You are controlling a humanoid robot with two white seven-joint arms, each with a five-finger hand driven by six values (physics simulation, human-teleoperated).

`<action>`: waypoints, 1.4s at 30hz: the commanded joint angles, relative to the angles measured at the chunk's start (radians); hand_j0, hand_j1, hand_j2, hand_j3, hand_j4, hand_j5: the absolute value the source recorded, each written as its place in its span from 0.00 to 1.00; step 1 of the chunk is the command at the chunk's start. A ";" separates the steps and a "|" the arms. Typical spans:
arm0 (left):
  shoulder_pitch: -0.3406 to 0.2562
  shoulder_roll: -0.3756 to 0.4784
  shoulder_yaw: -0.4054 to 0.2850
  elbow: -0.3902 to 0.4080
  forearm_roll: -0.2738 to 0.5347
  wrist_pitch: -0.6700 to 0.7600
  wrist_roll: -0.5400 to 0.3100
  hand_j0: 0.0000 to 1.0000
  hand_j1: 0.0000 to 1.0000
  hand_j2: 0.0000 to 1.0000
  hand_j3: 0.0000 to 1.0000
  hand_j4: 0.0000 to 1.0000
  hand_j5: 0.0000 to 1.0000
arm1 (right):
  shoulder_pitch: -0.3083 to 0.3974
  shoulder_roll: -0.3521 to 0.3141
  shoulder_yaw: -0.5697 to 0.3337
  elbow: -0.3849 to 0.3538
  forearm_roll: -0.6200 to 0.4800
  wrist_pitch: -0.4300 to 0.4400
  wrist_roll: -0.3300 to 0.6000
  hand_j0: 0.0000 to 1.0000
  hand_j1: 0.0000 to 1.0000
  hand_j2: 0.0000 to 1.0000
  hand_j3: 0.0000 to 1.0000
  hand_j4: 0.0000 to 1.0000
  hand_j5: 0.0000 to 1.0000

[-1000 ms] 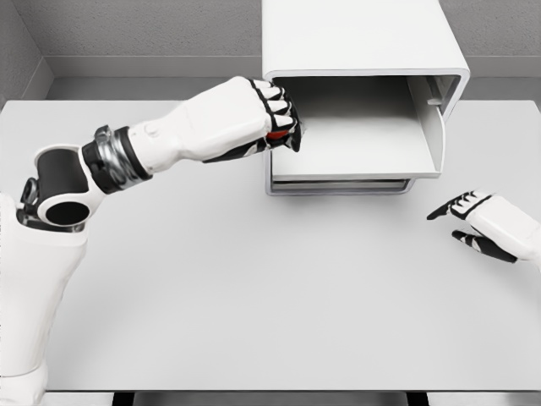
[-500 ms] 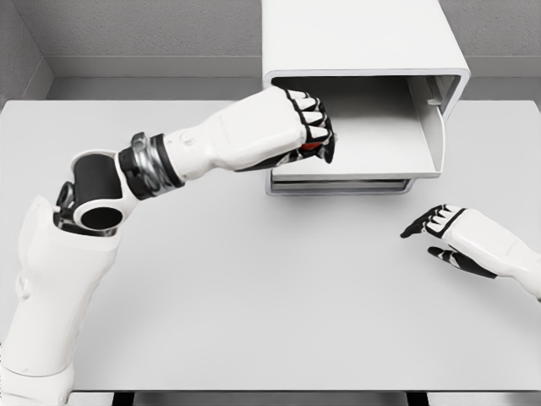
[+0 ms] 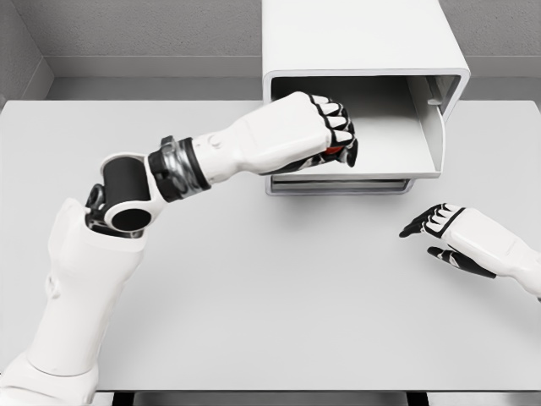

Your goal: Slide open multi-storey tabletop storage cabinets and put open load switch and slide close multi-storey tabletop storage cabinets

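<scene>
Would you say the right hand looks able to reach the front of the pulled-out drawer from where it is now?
Probably yes. The right hand hovers open above bare table, with nothing between it and the drawer front. The left hand, holding a red object, occupies only the drawer's left part.

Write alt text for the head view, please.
The left hand, closed around a small red object, reaches over the open drawer of a white cabinet on a grey table. The right hand hovers open nearby.
</scene>
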 commanded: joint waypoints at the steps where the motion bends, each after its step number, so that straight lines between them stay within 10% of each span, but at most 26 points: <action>1: 0.000 -0.021 0.001 0.012 -0.018 0.003 0.001 0.41 0.41 0.41 0.41 0.41 0.41 | 0.000 0.000 -0.001 0.000 -0.006 -0.001 0.000 0.69 0.69 0.69 0.69 0.69 0.69; 28: -0.002 -0.075 -0.021 0.112 -0.064 0.003 0.001 0.45 0.45 0.45 0.45 0.45 0.45 | -0.009 0.004 -0.001 -0.025 0.006 -0.001 0.003 0.69 0.69 0.69 0.69 0.69 0.69; 42: -0.003 -0.075 -0.013 0.109 -0.063 0.003 0.001 0.72 0.72 0.72 0.72 0.72 0.72 | -0.011 0.001 -0.001 -0.022 0.006 -0.001 0.001 0.69 0.69 0.69 0.69 0.69 0.69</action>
